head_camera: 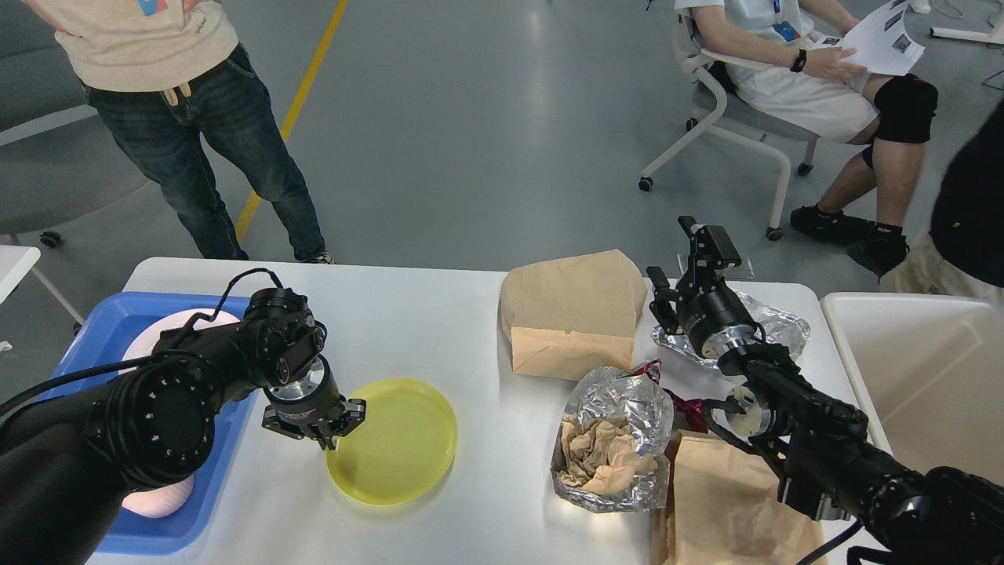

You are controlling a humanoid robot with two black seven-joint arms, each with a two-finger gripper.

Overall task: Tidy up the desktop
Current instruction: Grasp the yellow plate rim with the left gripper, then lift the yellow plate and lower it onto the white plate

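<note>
The left gripper (328,430) reaches straight down at the near-left rim of the yellow plate (396,439), its fingers seemingly pinching that rim, though the contact itself is too dark to confirm; the plate lies flat on the white desktop (423,314), just beside the blue tray (102,322) that already holds a white plate (161,333). The step in hand looks like moving the yellow plate into the tray; a firm bite on the rim, a slight lift before travelling left, and clearing the tray wall would serve well. The right gripper (686,259) hovers spread and empty over the crumpled foil (773,326), behind the brown paper bag (572,314) and the foil bag (616,439).
</note>
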